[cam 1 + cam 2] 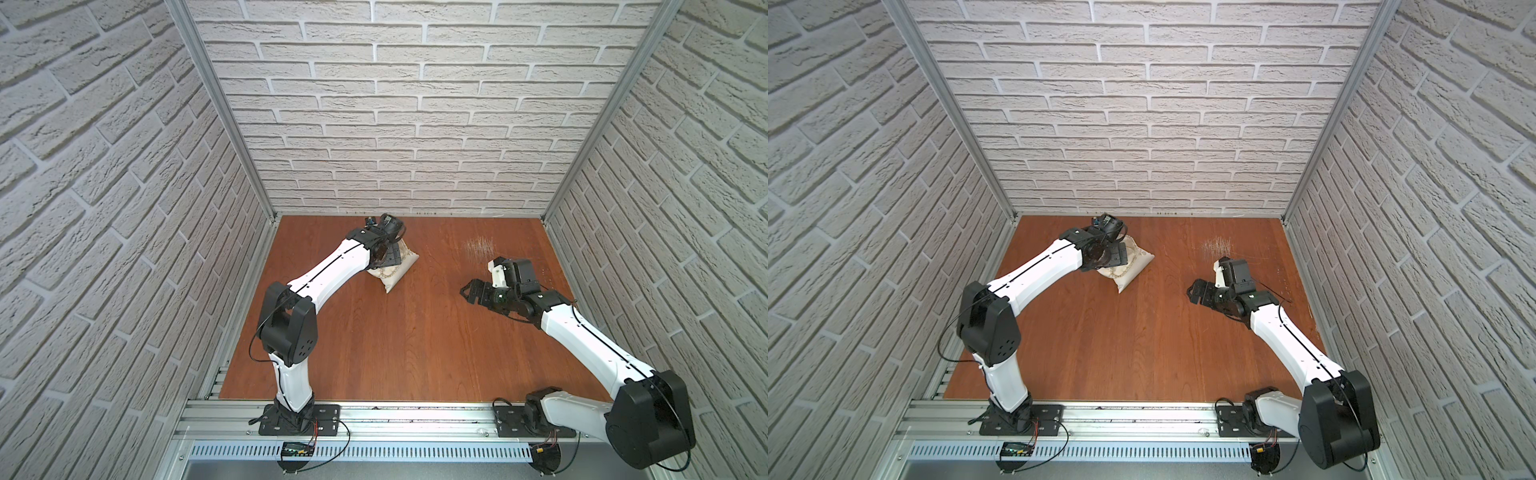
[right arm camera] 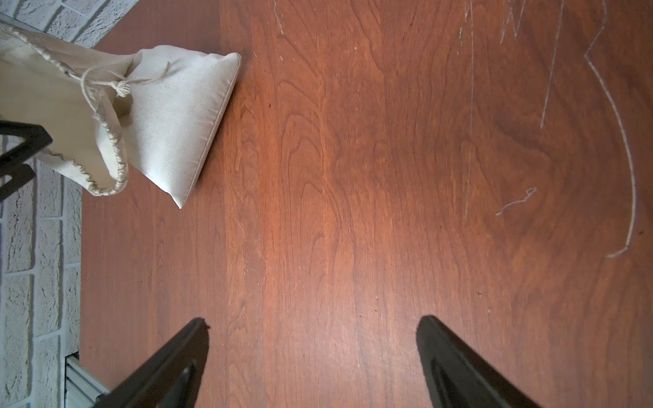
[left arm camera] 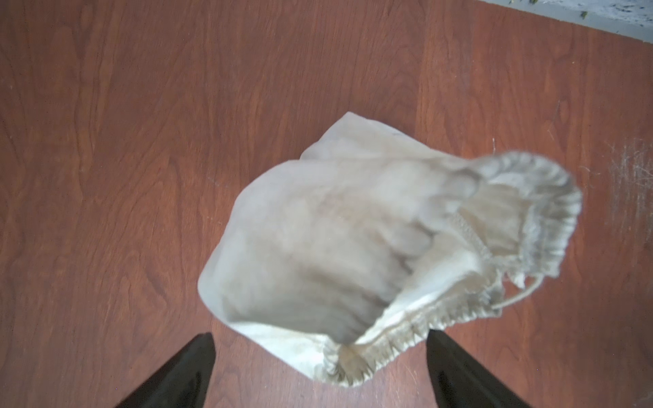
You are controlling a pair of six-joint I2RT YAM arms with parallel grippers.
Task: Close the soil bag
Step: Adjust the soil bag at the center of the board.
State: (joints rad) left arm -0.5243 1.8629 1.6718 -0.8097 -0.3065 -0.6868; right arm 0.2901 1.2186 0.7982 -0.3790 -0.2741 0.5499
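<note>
Soil bag [image 3: 318, 240] just beneath wide-spread left end effector [image 3: 318, 333].

My top views look steeply down over the whole counter [image 1: 395, 332]; both wrist cameras sit close, sharing the soil bag [image 3: 318, 247].

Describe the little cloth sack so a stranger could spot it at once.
Look at the reddish wooden table between pale brick walls, toward its far side under the left gripper. There sits the soil bag, the only cloth thing there: a cream sack with a ruffled open rim and thin cord.
</note>
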